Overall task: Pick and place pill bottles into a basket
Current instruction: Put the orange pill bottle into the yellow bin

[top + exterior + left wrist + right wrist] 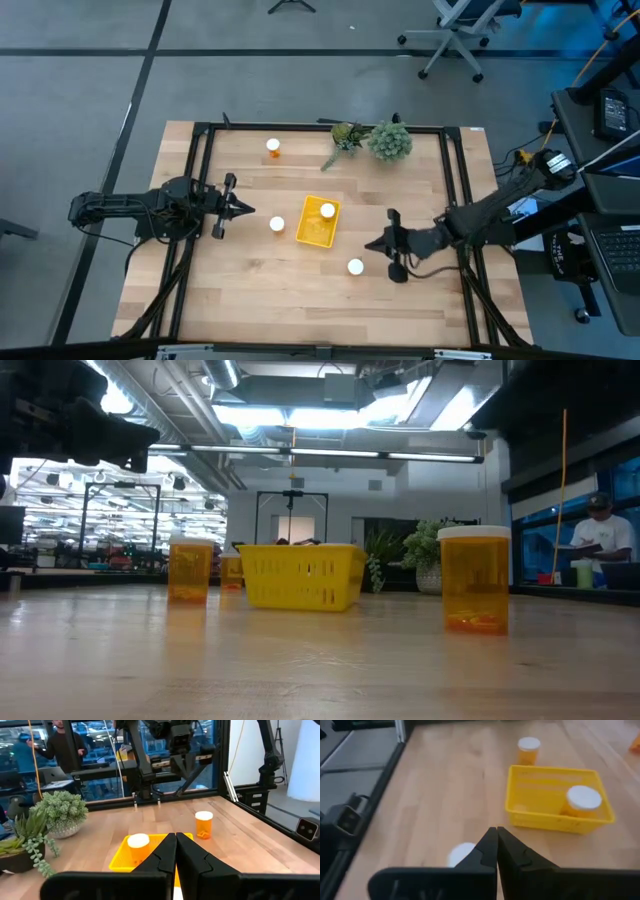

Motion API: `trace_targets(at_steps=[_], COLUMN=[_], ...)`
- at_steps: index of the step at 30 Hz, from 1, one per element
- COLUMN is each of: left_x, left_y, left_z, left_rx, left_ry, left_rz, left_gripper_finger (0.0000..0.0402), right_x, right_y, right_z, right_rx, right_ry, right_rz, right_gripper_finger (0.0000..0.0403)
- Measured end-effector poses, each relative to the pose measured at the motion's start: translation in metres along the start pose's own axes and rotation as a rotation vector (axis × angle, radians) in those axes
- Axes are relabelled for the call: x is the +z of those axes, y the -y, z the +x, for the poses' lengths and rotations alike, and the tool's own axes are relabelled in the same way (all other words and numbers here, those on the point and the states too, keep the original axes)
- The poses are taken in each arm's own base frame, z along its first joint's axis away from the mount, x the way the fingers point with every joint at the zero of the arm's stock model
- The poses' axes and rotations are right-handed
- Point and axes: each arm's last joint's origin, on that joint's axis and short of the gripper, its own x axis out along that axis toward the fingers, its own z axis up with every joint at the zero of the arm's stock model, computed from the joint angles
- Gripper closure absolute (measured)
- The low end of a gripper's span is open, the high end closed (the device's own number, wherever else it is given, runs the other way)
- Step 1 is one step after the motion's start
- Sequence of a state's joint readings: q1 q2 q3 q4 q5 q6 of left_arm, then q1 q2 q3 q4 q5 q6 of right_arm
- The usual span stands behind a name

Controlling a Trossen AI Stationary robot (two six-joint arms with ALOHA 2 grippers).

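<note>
Yellow basket mid-desk, one pill bottle inside, upright; three bottles outside, awaiting pickup; left end effector and right end effector flank it, both closed, empty.

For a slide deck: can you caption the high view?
One pill bottle in the yellow basket, three others on the table; left gripper and right gripper shut, empty.

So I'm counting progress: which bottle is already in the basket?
The bottle at the basket's far end; the other three stand outside it on the table.
</note>
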State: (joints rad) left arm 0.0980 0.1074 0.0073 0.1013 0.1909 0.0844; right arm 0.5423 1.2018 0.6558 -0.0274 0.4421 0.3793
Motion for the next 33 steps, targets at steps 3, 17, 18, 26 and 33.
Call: trace_targets(at_steps=[3,17,18,26,33], left_x=[0.0,-0.002,-0.002,-0.004,-0.003], left_y=[0.0,0.0,0.0,0.002,0.006], left_z=[0.0,0.0,0.0,0.0,0.0], left_rx=[-0.001,-0.003,-0.003,-0.062,-0.192], left_ry=[0.0,-0.017,-0.024,-0.039,-0.035], left_rz=[-0.038,-0.086,-0.099,-0.151,-0.153], left_gripper_finger=[0.0399,0.0399,0.0399,0.0394,0.0395], right_x=[-0.006,-0.016,-0.015,-0.046,-0.069], right_y=[-0.015,-0.082,-0.087,-0.116,-0.117], right_z=[-0.008,-0.03,-0.031,-0.021,0.009], right_rx=[0.006,-0.023,-0.034,-0.134,-0.227], right_ry=[0.014,-0.092,-0.102,-0.102,-0.141], right_rz=[0.045,0.103,0.115,0.221,0.223], right_gripper_finger=[0.0401,0.0403,0.0403,0.0403,0.0402])
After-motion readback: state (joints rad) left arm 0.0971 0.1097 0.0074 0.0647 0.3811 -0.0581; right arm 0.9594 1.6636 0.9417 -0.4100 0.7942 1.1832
